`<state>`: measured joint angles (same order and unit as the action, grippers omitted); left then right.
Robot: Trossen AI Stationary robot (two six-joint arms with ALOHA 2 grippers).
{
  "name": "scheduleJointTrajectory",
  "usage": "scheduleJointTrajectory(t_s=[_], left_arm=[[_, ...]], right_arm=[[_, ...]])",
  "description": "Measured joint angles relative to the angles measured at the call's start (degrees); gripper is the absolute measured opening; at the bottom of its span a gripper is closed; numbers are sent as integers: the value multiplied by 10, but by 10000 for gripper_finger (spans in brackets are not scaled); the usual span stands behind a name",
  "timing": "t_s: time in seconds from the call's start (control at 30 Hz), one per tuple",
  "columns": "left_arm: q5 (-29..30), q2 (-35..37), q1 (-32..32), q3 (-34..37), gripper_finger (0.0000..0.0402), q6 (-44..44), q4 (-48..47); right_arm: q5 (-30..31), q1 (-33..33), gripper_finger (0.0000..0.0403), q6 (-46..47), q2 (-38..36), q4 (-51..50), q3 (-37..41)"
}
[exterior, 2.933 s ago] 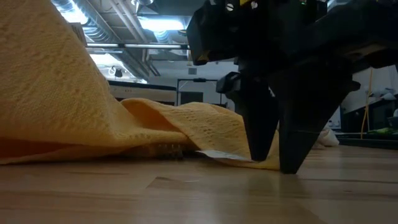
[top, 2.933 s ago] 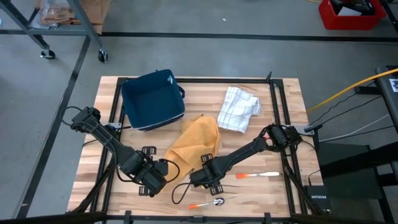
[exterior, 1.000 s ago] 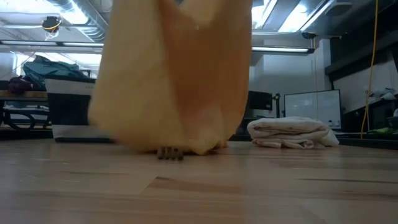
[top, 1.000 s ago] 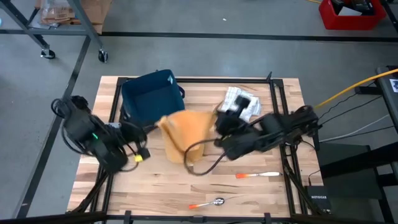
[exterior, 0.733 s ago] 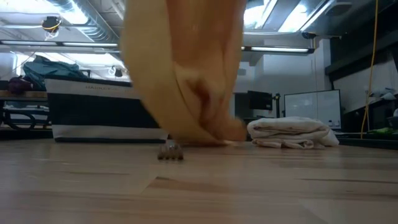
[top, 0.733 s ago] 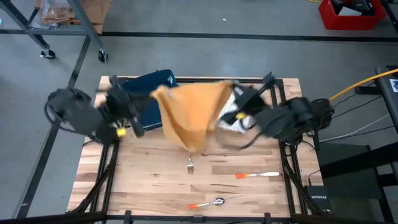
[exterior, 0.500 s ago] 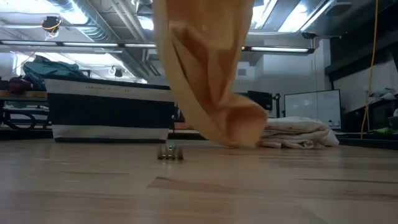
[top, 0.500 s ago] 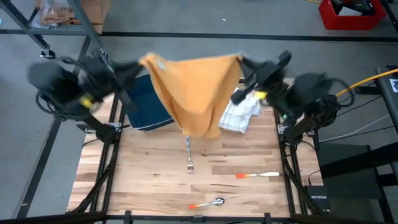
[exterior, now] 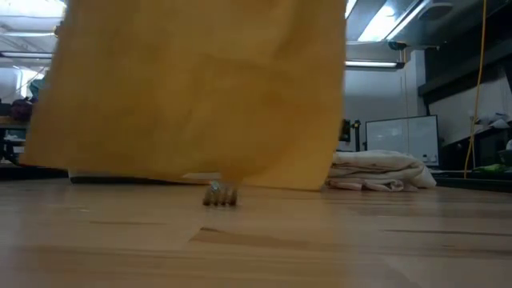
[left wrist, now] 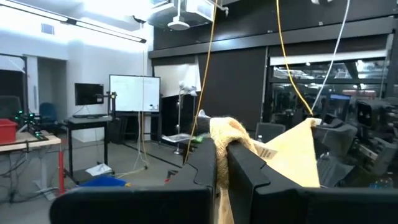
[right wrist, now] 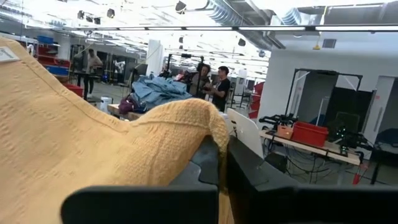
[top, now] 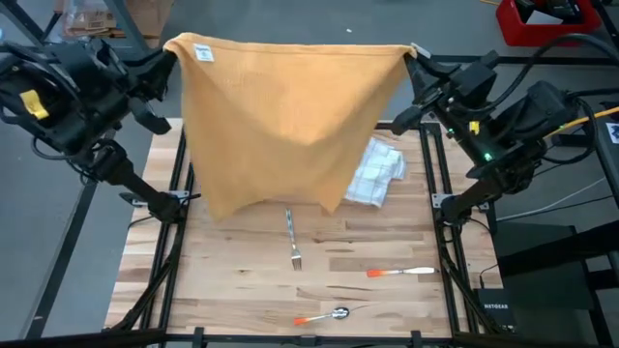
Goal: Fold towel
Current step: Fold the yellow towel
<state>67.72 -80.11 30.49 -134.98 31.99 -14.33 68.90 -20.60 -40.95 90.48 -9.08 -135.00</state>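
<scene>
Towel: orange towel hangs spread above the worktop's 12 o'clock half.
Left end effector: clenched on one top corner.
Right end effector: clenched on the other.
Nearby: fork at centre; checked cloth at 2 o'clock, partly hidden.

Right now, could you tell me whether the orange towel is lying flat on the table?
No, the orange towel hangs spread in the air, held at its two top corners by the left tool and the right tool.

Two dark robot arms
Black jointed links and housings, yellow stickers on the left arm and right arm.
</scene>
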Motion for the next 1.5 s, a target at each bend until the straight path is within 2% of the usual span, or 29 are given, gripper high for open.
scheduleJointTrajectory(t_s=[0.4, 0.67, 1.0, 1.13, 1.37, 1.5], left_arm=[[2, 3, 41, 0, 6, 14, 0], [3, 6, 94, 0, 6, 12, 2], [7, 8, 156, 0, 6, -1, 3], [9, 15, 162, 0, 6, -1, 3], [9, 36, 161, 0, 6, -1, 7], [10, 51, 161, 0, 6, -1, 20]], right_arm=[[-2, 0, 12, 0, -2, 0, 0], [-57, -33, 10, -1, -3, 32, 0], [-20, -69, 11, -1, -2, -12, 0], [-20, -66, 13, -1, -4, -9, 0], [-32, -22, 12, -13, -4, 3, 0], [-80, 14, 12, -13, -4, 49, 0]])
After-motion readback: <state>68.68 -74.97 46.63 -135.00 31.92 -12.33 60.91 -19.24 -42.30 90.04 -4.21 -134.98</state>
